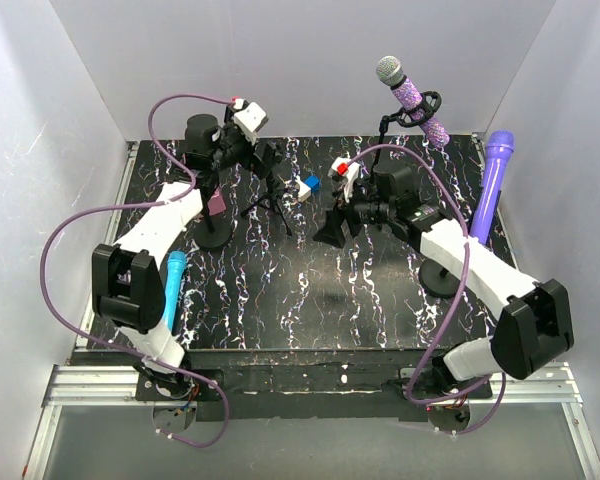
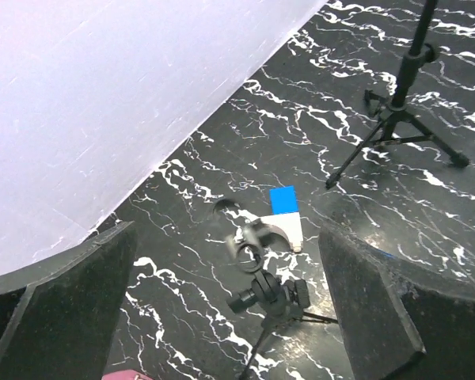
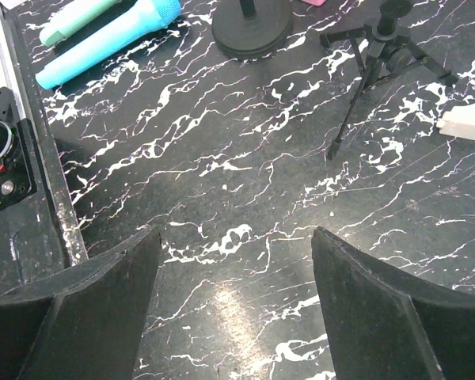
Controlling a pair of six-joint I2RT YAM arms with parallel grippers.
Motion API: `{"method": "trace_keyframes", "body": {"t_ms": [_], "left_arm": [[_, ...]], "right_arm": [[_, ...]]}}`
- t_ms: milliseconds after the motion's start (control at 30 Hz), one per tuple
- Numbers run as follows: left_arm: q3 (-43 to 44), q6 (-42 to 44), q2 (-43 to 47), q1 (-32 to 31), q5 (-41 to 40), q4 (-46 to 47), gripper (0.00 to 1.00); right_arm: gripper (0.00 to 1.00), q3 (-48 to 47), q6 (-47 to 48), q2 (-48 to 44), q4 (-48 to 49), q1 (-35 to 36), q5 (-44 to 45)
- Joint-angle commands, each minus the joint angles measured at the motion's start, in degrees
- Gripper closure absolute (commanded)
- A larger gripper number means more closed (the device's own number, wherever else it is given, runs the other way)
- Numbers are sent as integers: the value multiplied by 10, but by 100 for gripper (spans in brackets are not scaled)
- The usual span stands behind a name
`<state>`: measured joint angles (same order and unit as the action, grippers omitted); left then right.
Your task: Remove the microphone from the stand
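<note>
1. The sparkly microphone (image 1: 412, 100) sat tilted in its stand (image 1: 384, 128) at the back of the table (image 1: 310, 300).
2. The left gripper (image 2: 222, 309) had its fingers wide apart, holding nothing.
3. The right gripper (image 3: 233, 317) was wide apart too.

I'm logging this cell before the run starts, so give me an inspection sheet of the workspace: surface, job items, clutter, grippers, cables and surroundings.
Surface: black white-veined table, nothing spilled seen.
Job's things: glittery purple microphone sits tilted in its stand clip, far right.
Clutter: cyan microphone lying near left; plain purple microphone at right edge; small tripod, clip empty; round-base stand; blue-and-white block.
Grippers: left gripper and right gripper both have jaws open, holding nothing.
Cables: purple cables loop off both arms.
Surroundings: white walls on three sides; metal rail along the near edge.
</note>
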<state>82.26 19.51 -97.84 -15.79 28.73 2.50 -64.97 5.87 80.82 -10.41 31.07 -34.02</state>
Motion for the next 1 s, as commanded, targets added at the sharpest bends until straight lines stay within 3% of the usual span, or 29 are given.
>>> {"method": "trace_keyframes", "body": {"t_ms": [0, 67, 167, 233, 333, 433, 567, 767, 833, 967], "left_arm": [[6, 0, 84, -1, 7, -69, 2], [-7, -6, 123, -2, -7, -102, 2], [-27, -98, 187, -1, -96, -131, 2], [-6, -119, 212, 0, -113, -197, 2], [19, -103, 233, -1, -81, -281, 2], [-6, -91, 267, -1, -53, -299, 2], [4, -135, 266, -1, 31, -349, 2], [-18, -179, 263, -32, 111, -337, 2], [-34, -180, 272, -51, 93, -328, 2], [-64, -168, 287, -78, 56, -322, 2]], "right_arm": [[16, -16, 26, -41, -34, -6, -4], [14, -24, 42, -56, -51, -5, -5], [11, -28, 49, -80, -66, -6, 0], [11, -40, 42, -93, -81, -5, 5], [10, -78, 17, -94, -124, -5, 31], [9, -124, 25, -89, -178, -5, 57], [9, -200, 34, -89, -234, -5, 110], [8, -214, 140, -109, -282, -3, 267], [8, -221, 155, -108, -285, -4, 307], [7, -241, 184, -107, -279, -4, 285]]}}
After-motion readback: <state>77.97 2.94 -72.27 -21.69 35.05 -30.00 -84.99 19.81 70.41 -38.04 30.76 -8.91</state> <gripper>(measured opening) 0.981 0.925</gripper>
